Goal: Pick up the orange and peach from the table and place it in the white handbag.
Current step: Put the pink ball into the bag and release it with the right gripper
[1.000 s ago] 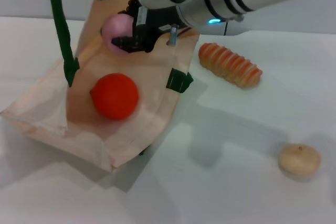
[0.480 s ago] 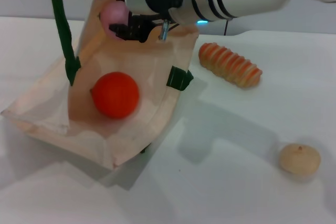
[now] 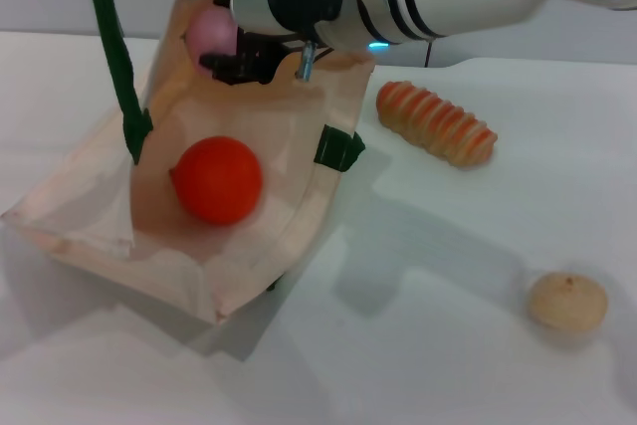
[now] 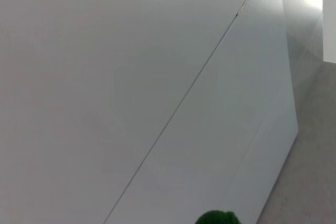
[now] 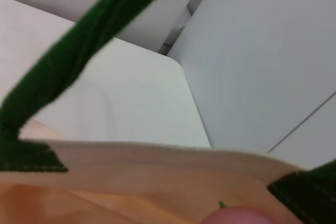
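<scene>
The white handbag (image 3: 284, 141) lies open on the table, its near green handle (image 3: 112, 47) pulled straight up out of the picture. The orange (image 3: 217, 180) rests inside the bag near its middle. Over the bag's far end, my right gripper (image 3: 223, 61) is shut on the pale pink peach (image 3: 207, 29), just above the cloth. In the right wrist view the bag's cream rim (image 5: 157, 153), a green handle (image 5: 79, 51) and the top of the peach (image 5: 239, 216) show. The left wrist view shows only a wall and a green handle tip (image 4: 216, 217); my left gripper is out of view.
An orange-and-cream striped roll (image 3: 436, 122) lies on the white table (image 3: 448, 246) just right of the bag. A pale tan round fruit (image 3: 566, 301) sits at the front right.
My right gripper has carried the peach a little farther back and to the left over the bag's far end. The orange has stayed in place.
</scene>
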{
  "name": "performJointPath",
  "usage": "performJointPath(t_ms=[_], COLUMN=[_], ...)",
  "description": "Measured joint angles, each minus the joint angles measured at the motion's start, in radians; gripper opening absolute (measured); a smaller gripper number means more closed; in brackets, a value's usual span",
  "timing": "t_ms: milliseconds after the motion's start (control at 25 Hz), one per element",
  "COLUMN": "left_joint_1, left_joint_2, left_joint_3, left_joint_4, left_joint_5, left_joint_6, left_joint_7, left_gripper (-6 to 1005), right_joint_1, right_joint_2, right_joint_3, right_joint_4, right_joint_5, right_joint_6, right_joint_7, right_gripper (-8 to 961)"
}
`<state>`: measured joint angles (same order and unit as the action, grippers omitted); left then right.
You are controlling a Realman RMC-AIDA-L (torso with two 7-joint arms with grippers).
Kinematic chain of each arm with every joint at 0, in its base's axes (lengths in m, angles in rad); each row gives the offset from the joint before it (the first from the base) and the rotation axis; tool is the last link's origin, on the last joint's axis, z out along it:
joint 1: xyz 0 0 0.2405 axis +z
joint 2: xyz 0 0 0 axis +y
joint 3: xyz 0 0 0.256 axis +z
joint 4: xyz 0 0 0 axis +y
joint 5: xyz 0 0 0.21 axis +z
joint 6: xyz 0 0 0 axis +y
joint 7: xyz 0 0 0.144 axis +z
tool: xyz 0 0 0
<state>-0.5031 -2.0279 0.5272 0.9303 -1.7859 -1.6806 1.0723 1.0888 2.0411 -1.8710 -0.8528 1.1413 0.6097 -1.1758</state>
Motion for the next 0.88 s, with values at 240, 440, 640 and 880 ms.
performJointPath(t_ms=[240, 440, 640, 880], left_joint_1=[0.011, 0.018, 0.018, 0.009], left_joint_2=[0.001, 0.003, 0.005, 0.005], left_joint_3=[-0.006, -0.021, -0.055, -0.106], left_joint_4=[-0.011, -0.012, -0.033, -0.083], left_joint_5=[-0.008, -0.008, -0.011, -0.011], left_joint_6=[0.003, -0.001, 0.003, 0.009], left_joint_7=[0.000, 0.000, -0.002, 0.002], left_gripper=[119, 119, 120, 121], right_joint_1=[-0.002, -0.030, -0.128, -0.265], right_joint_2=[-0.005, -0.011, -0.012, -0.011], right_joint_3=[0.009, 0.048, 0.105, 0.168], right_joint_4=[-0.034, -0.085, -0.230, -0.438], right_joint_5=[-0.009, -0.116, -0.368, -0.593], right_joint_6=[0.066, 0.125, 0.139, 0.111], right_joint_7=[0.025, 0.120, 0.293, 0.443], right_gripper=[724, 864, 886, 896])
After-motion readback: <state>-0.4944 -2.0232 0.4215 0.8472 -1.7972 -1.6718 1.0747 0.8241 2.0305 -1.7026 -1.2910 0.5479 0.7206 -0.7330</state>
